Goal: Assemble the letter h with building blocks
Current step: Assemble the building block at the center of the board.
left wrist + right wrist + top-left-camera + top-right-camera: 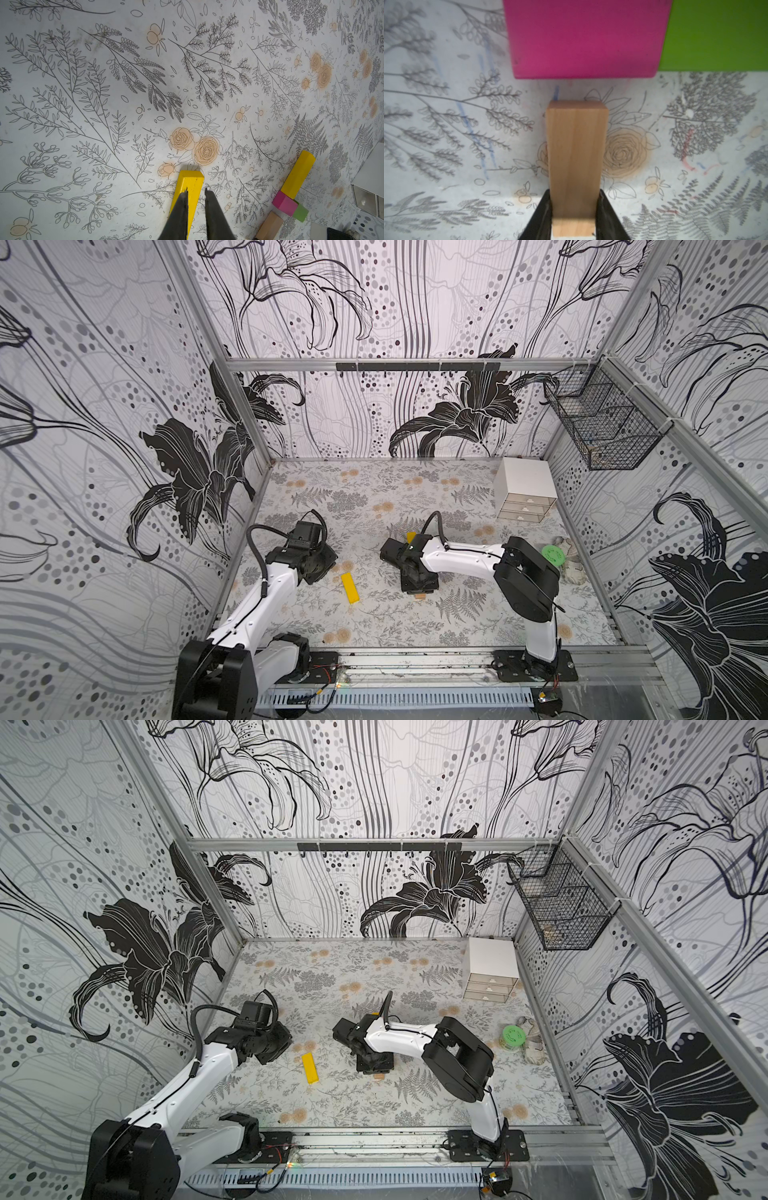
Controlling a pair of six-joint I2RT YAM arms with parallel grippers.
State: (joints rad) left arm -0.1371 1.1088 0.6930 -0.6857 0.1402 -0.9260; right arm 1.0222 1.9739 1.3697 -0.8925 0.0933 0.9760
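**A:** Right jaws?

**B:** Clamped on the wood block (576, 158), one finger (542, 216) on each long side. I've got it low, mid-counter (374, 639). Can't tell if it rests on the surface.

**A:** Where does it sit against the rest?

**B:** Its free end faces the long side of the magenta block (583, 39), with a small gap, not touching. The green block (716, 35) is flush against the magenta, side by side. One yellow block (298, 174) has its end against the magenta on the side away from the wood. So I see a partial h, all under my right wrist. In a top view only that yellow's tip (411, 536) and the wood's near end show past the arm.

**A:** Left jaws?

**B:** A narrow gap apart, gripping nothing. They hang near one end of the second yellow block (190, 185).

**A:** And that one?

**B:** Flat on the counter between the two arms in both top views, apart from the other four blocks and slightly skewed.

**A:** Anything else?

**B:** Drawer chest (524, 489) in the far right corner, well apart from the blocks.
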